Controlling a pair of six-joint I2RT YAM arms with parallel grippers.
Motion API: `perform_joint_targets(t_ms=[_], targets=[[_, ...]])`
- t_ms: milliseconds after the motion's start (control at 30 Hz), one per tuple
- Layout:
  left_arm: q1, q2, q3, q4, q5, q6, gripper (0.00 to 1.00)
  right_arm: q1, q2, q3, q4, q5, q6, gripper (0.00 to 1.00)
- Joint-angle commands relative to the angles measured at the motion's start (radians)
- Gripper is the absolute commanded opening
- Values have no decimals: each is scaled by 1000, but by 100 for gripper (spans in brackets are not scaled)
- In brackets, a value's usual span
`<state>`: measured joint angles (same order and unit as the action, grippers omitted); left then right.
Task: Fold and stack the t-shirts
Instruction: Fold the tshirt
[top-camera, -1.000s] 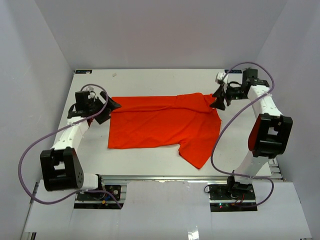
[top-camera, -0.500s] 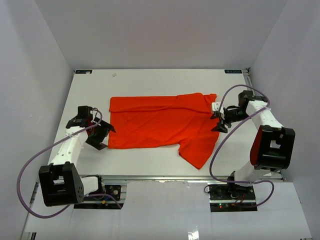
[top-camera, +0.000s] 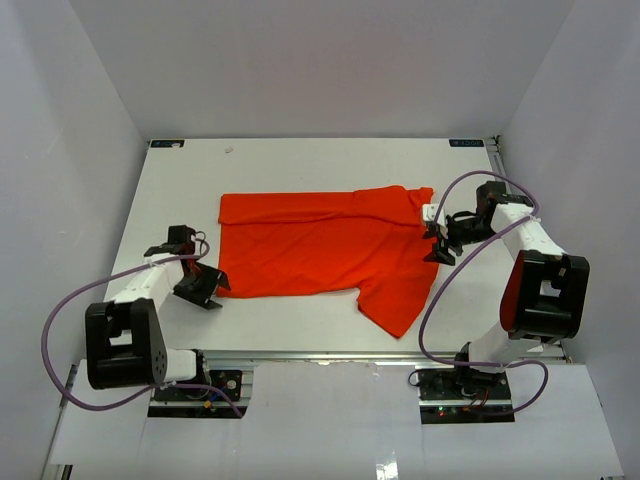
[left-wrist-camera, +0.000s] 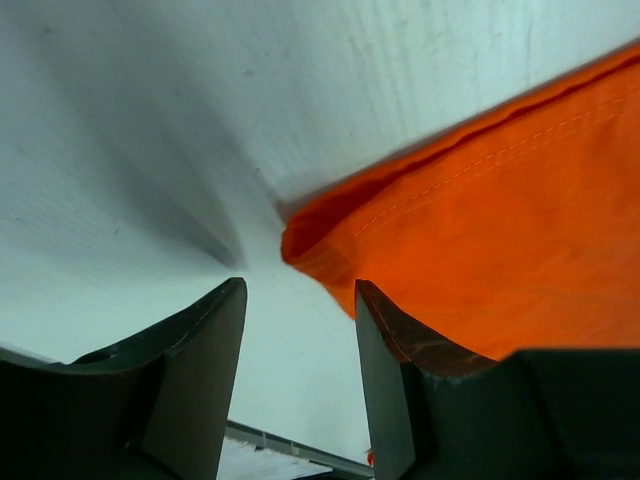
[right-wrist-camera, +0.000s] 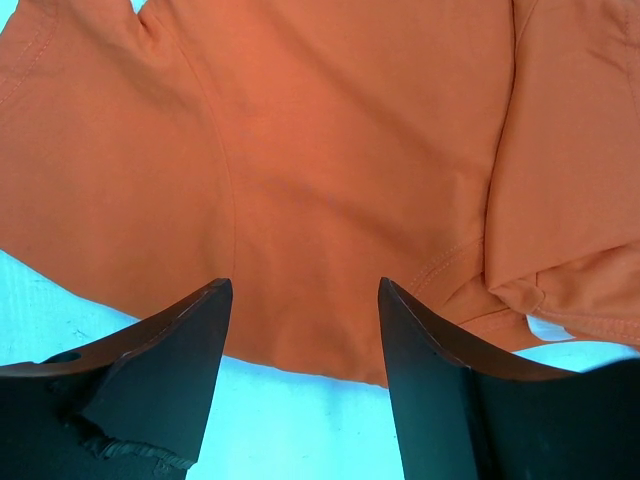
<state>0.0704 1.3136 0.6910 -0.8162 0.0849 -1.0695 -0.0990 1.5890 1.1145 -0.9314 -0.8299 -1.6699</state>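
Thin, bright orange-red short-sleeved t-shirt (top-camera: 320, 250) lies flat mid white table (top-camera: 300, 165). My left end effector (top-camera: 205, 288) is low at the near-left hem corner, fingers apart, likely lining up a pinch. My right end effector (top-camera: 438, 237), also apart, is at the sleeve-side edge. Only the wrist views show both empty.

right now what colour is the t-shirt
Plain orange-red t-shirt, no print visible; best in the top external view.
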Motion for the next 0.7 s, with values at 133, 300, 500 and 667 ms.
perform_joint_targets(t_ms=[133, 300, 500, 667], targets=[[-4, 55, 21, 107, -51, -14, 54, -15, -32, -12, 8, -3, 21, 66], [-4, 70, 12, 107, -70, 5, 50, -18, -35, -18, 0, -2, 13, 66], [-3, 104, -22, 147, -96, 2, 28, -22, -47, -35, -23, 23, -65, 69], [-3, 118, -15, 164, -86, 6, 8, -47, -38, -33, -102, 55, -230, 72]])
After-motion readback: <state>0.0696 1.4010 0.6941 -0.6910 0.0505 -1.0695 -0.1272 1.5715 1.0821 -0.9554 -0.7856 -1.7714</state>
